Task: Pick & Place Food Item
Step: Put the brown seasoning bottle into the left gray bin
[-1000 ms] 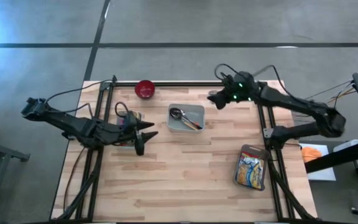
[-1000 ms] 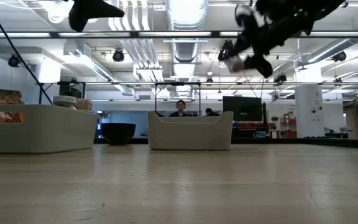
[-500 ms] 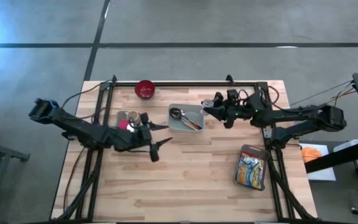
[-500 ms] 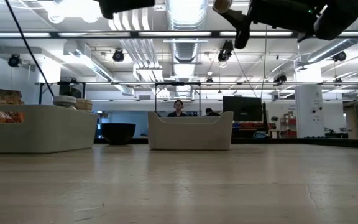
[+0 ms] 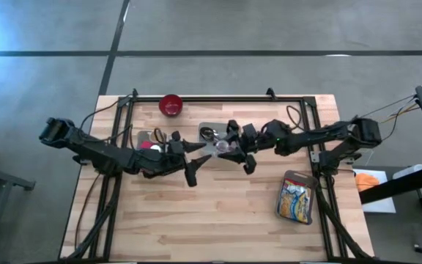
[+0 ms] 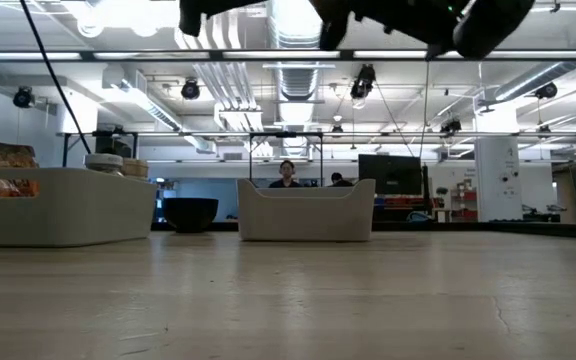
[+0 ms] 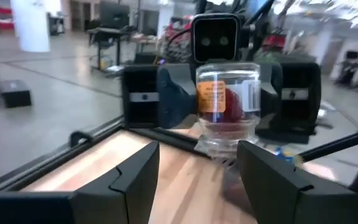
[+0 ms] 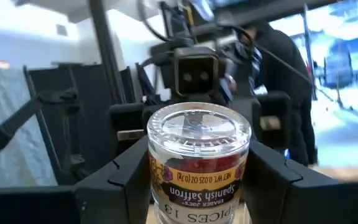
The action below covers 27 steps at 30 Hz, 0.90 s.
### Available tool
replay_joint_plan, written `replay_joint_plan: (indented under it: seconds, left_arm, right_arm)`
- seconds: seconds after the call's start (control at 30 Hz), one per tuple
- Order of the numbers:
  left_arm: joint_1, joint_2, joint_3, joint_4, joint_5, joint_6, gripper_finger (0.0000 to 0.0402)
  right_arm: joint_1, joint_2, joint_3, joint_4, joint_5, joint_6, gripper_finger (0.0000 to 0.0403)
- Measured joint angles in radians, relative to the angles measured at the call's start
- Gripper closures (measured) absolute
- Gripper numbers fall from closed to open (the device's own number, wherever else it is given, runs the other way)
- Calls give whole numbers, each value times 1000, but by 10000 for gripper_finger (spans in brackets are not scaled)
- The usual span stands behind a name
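Note:
A small clear jar (image 8: 197,168) with red contents and a "Spanish Saffron" label is lifted above the table's middle, with my right gripper (image 5: 238,147) shut on it. The jar also shows in the left wrist view (image 7: 227,106). My left gripper (image 5: 196,160) stands open just left of it and faces it at the same height. Its fingers (image 7: 135,180) stop short of the jar. In the low view both arms only cross the top edge. My right gripper pinches the jar's round body (image 8: 160,180) between its two fingers, one on each side. The fingers come about level from the table's right. The jar sits roughly upright, its label upside down, one clear round end (image 8: 197,127) uppermost, lifted clear of the table.
Below the grippers stands a grey tray (image 5: 212,130) with a spoon. A red bowl (image 5: 171,105) is at the far edge. A bin with small jars (image 5: 151,139) lies under the left arm. A snack bag in a bin (image 5: 297,196) is at the right.
My right gripper has swung from the table's far right toward the middle, tipping and rolling until it points about level, with the jar in it. My left gripper has moved toward the table's right, so the two grippers now face each other over the grey tray.

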Motion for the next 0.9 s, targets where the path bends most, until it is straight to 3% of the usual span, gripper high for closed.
replay_joint_plan:
  seconds: [0.23, 0.53, 0.9]
  left_arm:
    - [-11, 45, -3, 175, 119, 161, 181]
    - [-17, 98, -3, 337, 192, 257, 181]
    - [-22, 98, -5, 341, 236, 263, 181]
  right_arm:
    - [52, 58, 127, 79, -35, -137, 218]
    - [87, 106, 225, 61, -102, -183, 218]
    - [88, 117, 221, 23, -129, -209, 218]
